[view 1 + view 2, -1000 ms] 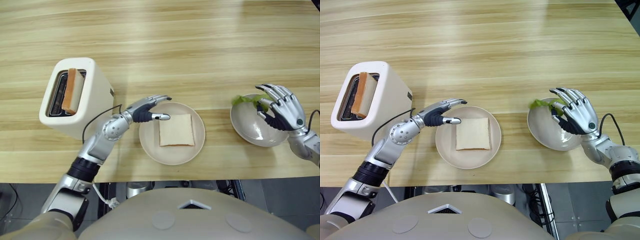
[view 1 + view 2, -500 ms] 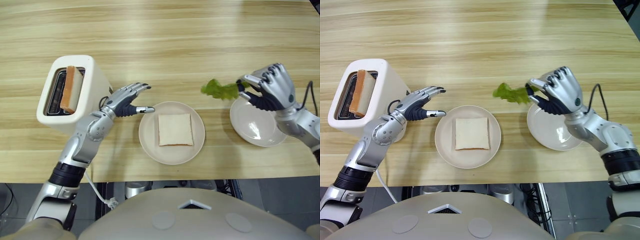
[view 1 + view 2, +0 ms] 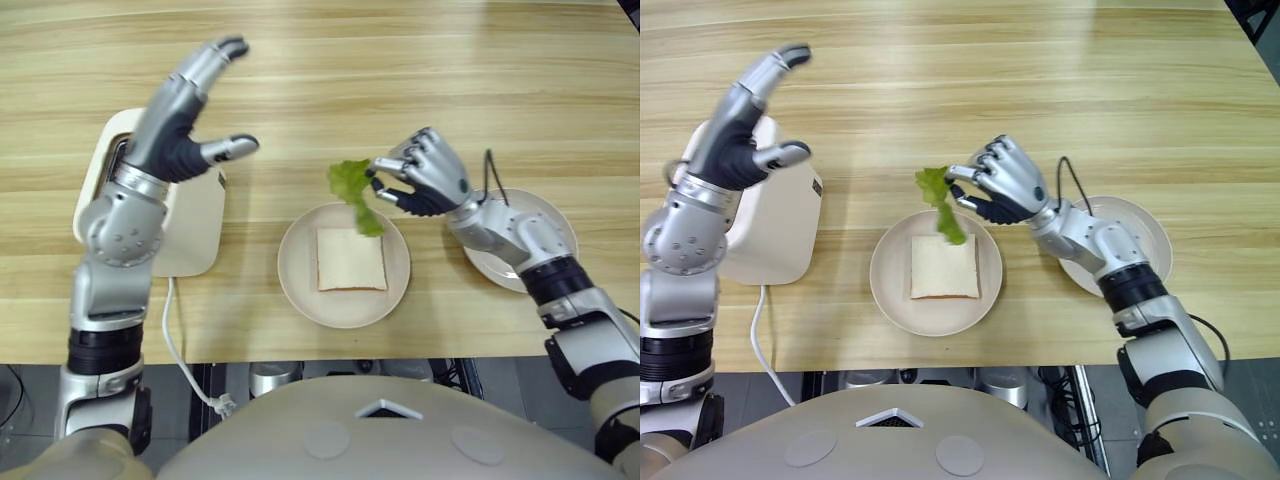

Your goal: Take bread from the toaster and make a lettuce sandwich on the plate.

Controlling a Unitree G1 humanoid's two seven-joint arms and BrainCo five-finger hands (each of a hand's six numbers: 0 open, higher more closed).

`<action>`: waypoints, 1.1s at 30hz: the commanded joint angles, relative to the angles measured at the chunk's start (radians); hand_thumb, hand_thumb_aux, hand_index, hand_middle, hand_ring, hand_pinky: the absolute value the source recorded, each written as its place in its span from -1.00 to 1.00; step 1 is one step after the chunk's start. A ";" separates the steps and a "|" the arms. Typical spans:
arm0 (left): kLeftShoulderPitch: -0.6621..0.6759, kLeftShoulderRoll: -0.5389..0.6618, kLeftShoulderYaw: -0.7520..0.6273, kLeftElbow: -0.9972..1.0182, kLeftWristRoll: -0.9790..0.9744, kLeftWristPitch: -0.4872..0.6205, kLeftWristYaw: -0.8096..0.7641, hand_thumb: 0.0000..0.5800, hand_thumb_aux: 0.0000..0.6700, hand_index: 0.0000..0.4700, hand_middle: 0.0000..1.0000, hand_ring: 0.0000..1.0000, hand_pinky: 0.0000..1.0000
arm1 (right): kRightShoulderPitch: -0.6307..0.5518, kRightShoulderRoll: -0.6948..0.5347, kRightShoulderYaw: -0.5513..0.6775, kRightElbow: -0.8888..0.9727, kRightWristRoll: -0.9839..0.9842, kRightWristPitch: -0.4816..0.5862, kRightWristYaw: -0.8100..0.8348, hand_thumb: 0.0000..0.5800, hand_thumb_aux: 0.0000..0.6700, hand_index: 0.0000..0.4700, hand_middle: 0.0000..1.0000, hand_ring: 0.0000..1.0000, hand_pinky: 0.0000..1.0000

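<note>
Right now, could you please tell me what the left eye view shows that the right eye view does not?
Left eye view: the white cord from the toaster runs to its end below the edge of the table. Right eye view: the table's far right corner, with dark floor beyond it. Both: the left hand open above the toaster, the right hand pinching the lettuce over the bread on the plate, and a bowl to the right.
</note>
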 commanded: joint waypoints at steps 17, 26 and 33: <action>0.057 0.053 0.196 0.102 -0.022 0.023 0.016 -1.00 -1.00 -1.00 -1.00 -1.00 -1.00 | 0.113 0.152 0.096 -0.186 0.190 -0.087 0.323 1.00 1.00 0.96 1.00 1.00 1.00; 0.080 0.052 0.201 0.148 -0.035 0.007 0.034 -1.00 -1.00 -1.00 -1.00 -1.00 -1.00 | 0.102 0.145 0.089 -0.063 0.168 -0.020 0.426 1.00 1.00 0.96 1.00 1.00 1.00; 0.106 0.045 0.211 0.149 -0.045 0.010 0.044 -1.00 -1.00 -1.00 -1.00 -1.00 -1.00 | 0.092 0.121 0.085 0.012 0.178 0.077 0.517 1.00 1.00 0.96 1.00 1.00 1.00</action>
